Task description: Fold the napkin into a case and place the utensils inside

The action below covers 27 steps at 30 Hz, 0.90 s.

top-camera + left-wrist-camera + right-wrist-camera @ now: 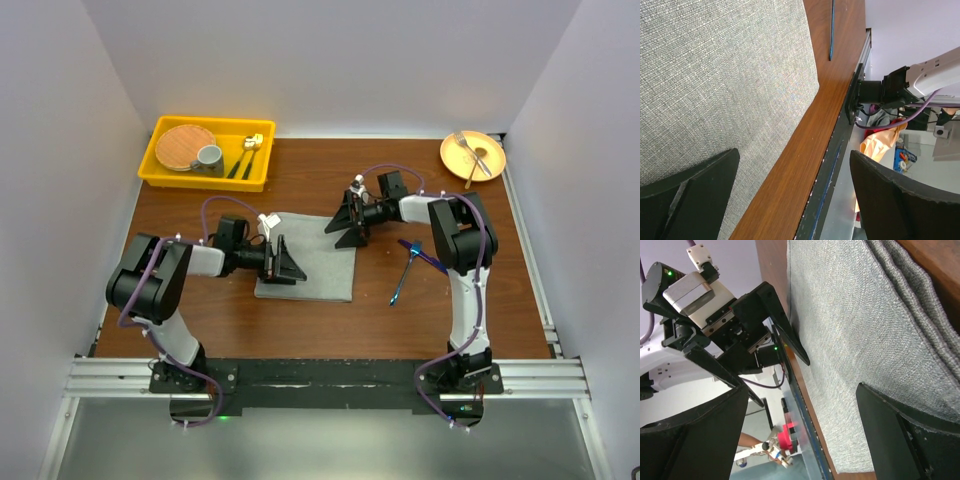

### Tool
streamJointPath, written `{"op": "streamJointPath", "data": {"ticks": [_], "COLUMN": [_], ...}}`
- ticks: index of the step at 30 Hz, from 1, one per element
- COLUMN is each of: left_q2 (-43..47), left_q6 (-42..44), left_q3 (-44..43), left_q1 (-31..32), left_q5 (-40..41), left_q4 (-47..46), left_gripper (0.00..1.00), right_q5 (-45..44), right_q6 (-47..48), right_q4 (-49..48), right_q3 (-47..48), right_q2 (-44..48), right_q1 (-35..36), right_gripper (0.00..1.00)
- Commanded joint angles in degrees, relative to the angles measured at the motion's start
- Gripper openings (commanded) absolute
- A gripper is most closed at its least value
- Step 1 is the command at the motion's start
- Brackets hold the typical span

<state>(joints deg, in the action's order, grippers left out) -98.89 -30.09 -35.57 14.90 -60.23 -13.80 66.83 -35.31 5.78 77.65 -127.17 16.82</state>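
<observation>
The grey napkin [318, 262] lies flat on the brown table, left of centre. Stacked cloth edges show along one side of the napkin [865, 340] in the right wrist view. My left gripper [286, 262] hangs low over the cloth's left half, open and holding nothing; its wrist view has napkin [725, 75] under one finger and bare wood under the gap of the gripper [795, 195]. My right gripper [346, 222] stands open at the cloth's far right corner, empty [800, 435]. The blue fork [403, 276] and purple knife [426, 256] lie right of the napkin, the knife partly under the right arm.
A yellow tray [160, 172] at the back left holds a woven mat, a grey cup [209, 157] and dark-handled gold cutlery [247, 155]. An orange plate [492, 160] at the back right carries a silver fork and a wooden spoon. White walls enclose the table.
</observation>
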Motion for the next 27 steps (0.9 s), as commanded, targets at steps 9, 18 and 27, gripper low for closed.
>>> {"op": "streamJointPath", "data": {"ticks": [9,18,27], "left_q2": [-1.13,0.01,8.53], "left_q6": [5.74,3.54,3.01], "left_q3": [2.08,3.93,5.61], "left_q1": [1.36,2.06,2.95], "left_q5": [8.02,7.67,7.58], "left_q4": [5.72,5.27,2.73], "left_gripper": [1.00,1.00,1.00], "right_q5": [-1.43,-4.42,0.31], "right_q6": [-9.34,1.64,11.92], "right_q4": [-5.52,2.55,16.35], "right_q3": [8.22,9.45,16.81], "right_q2": [2.11,-7.82,-2.65], "right_q1": [-0.73,-0.91,1.11], "right_gripper": [0.93,0.84,0.68]}}
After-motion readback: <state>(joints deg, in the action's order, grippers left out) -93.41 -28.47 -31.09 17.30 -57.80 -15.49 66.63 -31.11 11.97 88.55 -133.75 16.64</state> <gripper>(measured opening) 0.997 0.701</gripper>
